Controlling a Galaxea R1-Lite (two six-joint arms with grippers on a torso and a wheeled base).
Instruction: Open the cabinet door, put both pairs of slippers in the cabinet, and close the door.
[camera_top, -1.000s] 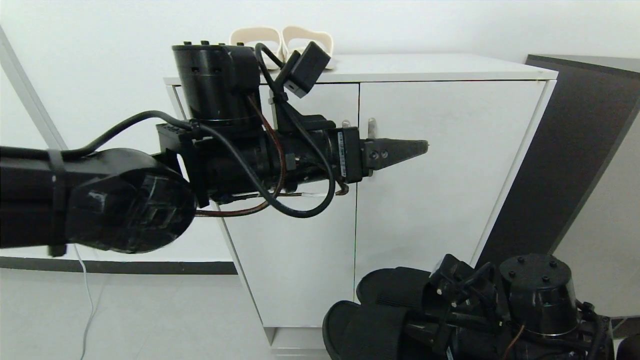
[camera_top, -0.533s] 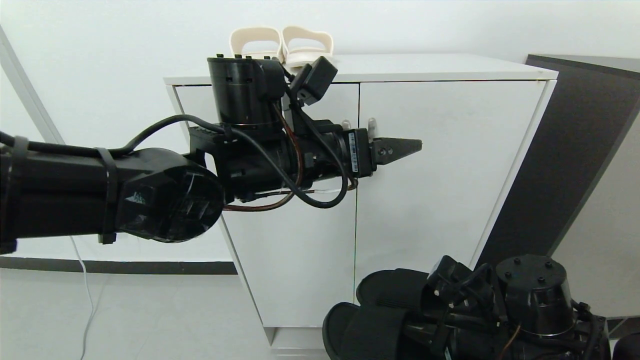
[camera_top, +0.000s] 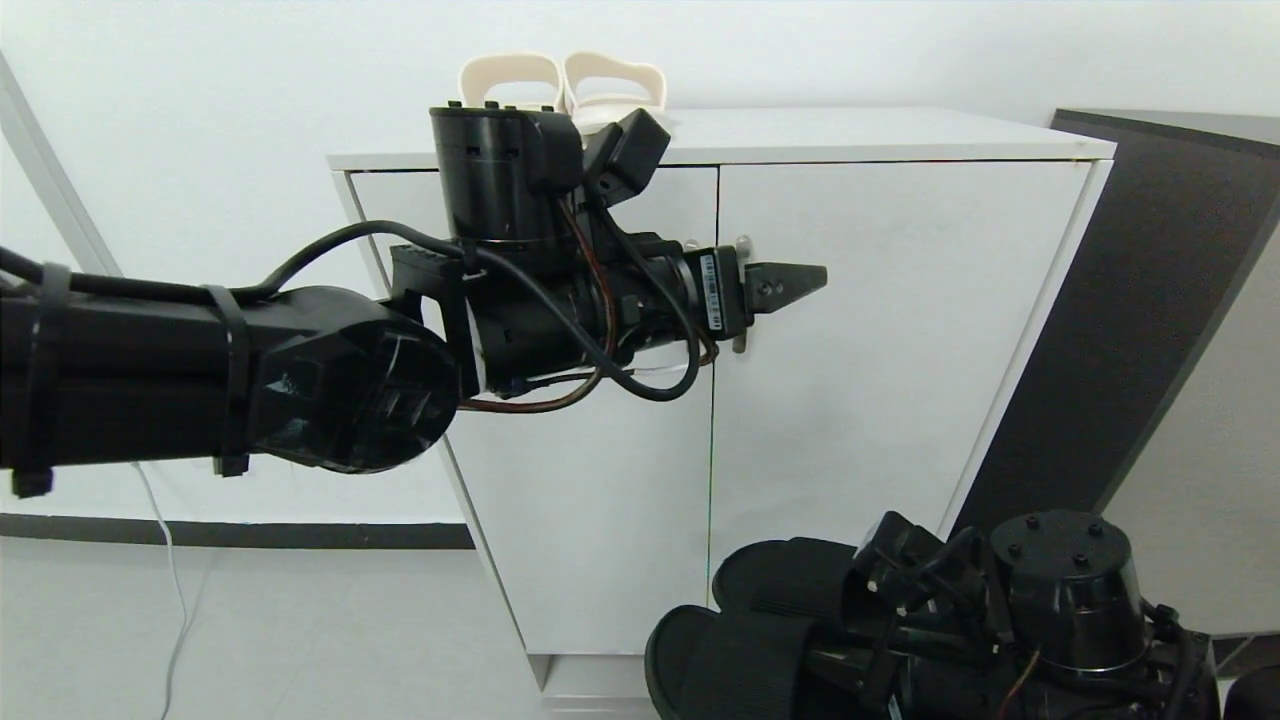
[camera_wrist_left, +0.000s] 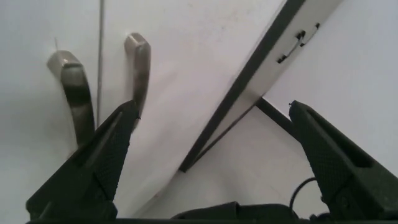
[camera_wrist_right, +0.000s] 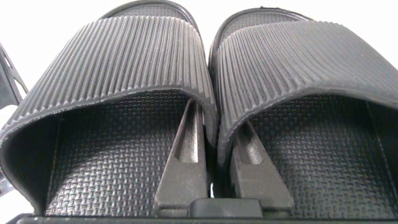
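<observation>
Where the head view looks onto the white cabinet (camera_top: 900, 330), both doors are shut, and two small metal handles (camera_top: 741, 245) sit either side of the seam between them. A pair of cream slippers (camera_top: 560, 85) lies on the cabinet top, toward the left side. The left gripper (camera_top: 800, 283) is held level in front of the right door's upper inner corner, right by the handles, and is seen edge-on. Low down before the cabinet's base, the black slippers (camera_top: 760, 620) hang from the right arm.

From the left wrist view, the left gripper (camera_wrist_left: 212, 106) stands wide open with nothing between its fingers (camera_wrist_left: 93, 168). One fingertip overlaps the lower end of the nearer handle (camera_wrist_left: 138, 62); it may be touching, but I cannot tell.

From the right wrist view, the right gripper (camera_wrist_right: 217, 162) is closed on the black slippers (camera_wrist_right: 124, 93). One finger (camera_wrist_right: 183, 162) lies inside each slipper, and the two pinch the adjoining side walls together.
</observation>
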